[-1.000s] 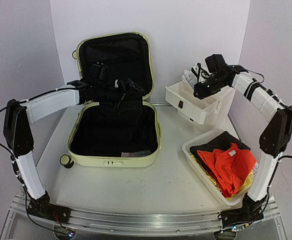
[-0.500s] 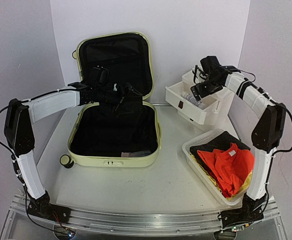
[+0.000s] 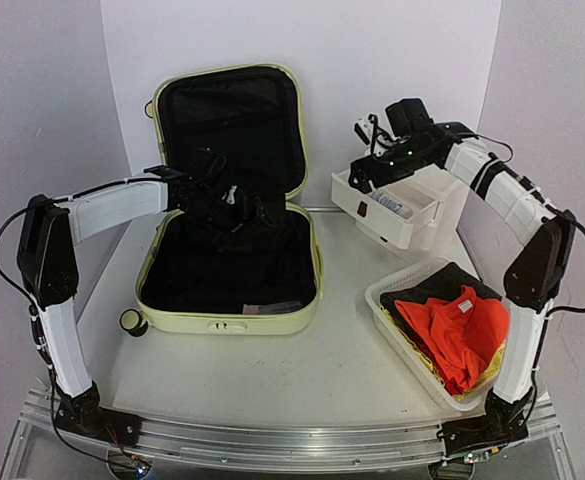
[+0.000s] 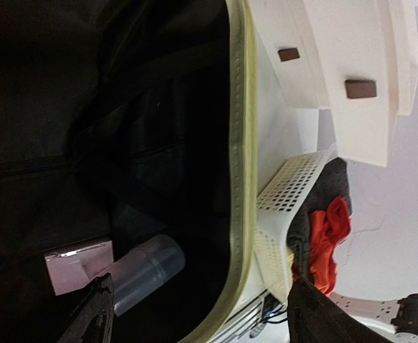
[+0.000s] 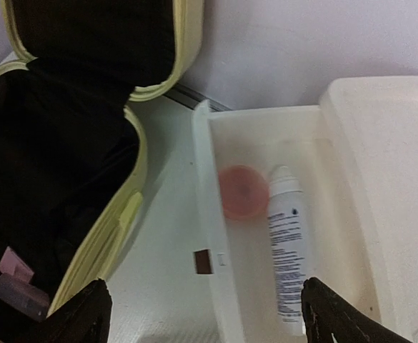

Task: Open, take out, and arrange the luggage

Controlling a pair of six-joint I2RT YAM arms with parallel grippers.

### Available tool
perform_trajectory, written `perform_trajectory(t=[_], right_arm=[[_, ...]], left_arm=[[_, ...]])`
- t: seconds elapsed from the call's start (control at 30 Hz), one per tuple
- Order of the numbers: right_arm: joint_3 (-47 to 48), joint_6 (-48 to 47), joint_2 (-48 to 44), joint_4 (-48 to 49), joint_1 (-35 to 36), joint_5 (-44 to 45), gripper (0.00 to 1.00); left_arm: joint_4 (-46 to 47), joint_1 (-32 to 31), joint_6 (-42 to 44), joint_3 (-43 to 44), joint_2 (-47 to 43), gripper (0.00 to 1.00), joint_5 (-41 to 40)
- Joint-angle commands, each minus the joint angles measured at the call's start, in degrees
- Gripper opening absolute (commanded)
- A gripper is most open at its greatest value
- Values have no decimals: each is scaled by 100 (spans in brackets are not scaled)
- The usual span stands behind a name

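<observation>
Item 1, luggage (image 3: 227, 322): pale yellow-green hard shell, lying open on the table (image 3: 302, 380) left of centre. The lid (image 3: 297, 130) stands upright against the back wall and the base lies flat, with black lining throughout. One black caster wheel (image 3: 130, 321) shows at the near left corner. In the base, along the near wall, are a small pink box (image 4: 76, 264) and a clear bottle (image 4: 148, 271) lying on its side, the two touching.

Item 2, left gripper (image 3: 237, 205): reaching in from the left over the hinge line, above the far part of the base. Fingers spread wide, pointed down into the lining. The box and bottle lie toward the near wall, apart from the fingertips (image 4: 98, 314).

Item 3, right gripper (image 3: 367, 135): well to the right of the luggage, hanging above the pulled-out top drawer (image 3: 387, 205) of a white drawer box (image 3: 442, 200). Fingers spread wide. In the wrist view the luggage's rim sits to the left of the drawer.

Item 4, drawer contents: a white spray bottle (image 5: 287, 250) lying flat, and a pink disc (image 5: 243, 191) just beside it.

Item 5, white mesh basket (image 3: 392, 300): near right of the table, holding an orange garment (image 3: 462, 330) over a black garment (image 3: 442, 280).
</observation>
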Motion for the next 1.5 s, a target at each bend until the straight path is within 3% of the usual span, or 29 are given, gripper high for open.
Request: perform_trajectory(t=[0.0, 0.23, 0.57, 1.0, 1.2, 1.3, 1.33, 1.47], right_arm=[[-85, 378, -280, 138, 356, -905, 91], [-380, 923, -126, 131, 577, -1680, 90], [-703, 1334, 4, 131, 593, -1904, 91], [-311, 1555, 456, -50, 589, -1980, 91], [-110, 1627, 634, -45, 589, -2039, 90], [-34, 1634, 682, -45, 589, -2068, 90], [-16, 1633, 682, -45, 589, -2074, 90], [0, 1615, 699, -36, 589, -2141, 90]], left_arm=[[-481, -54, 919, 237, 89, 82, -13], [-986, -157, 1915, -28, 218, 81, 553], [-1671, -586, 2787, -403, 444, 89, 376], [-1964, -1277, 3908, 818, 1774, 88, -1326], [-2272, -1287, 4007, 1146, 2025, 74, -1913], [-2265, -1291, 4072, 1188, 1854, 48, -1976], [-2268, -1289, 4096, 1182, 1772, 44, -1987], [-2222, -1287, 4156, 967, 1273, 39, -2205]])
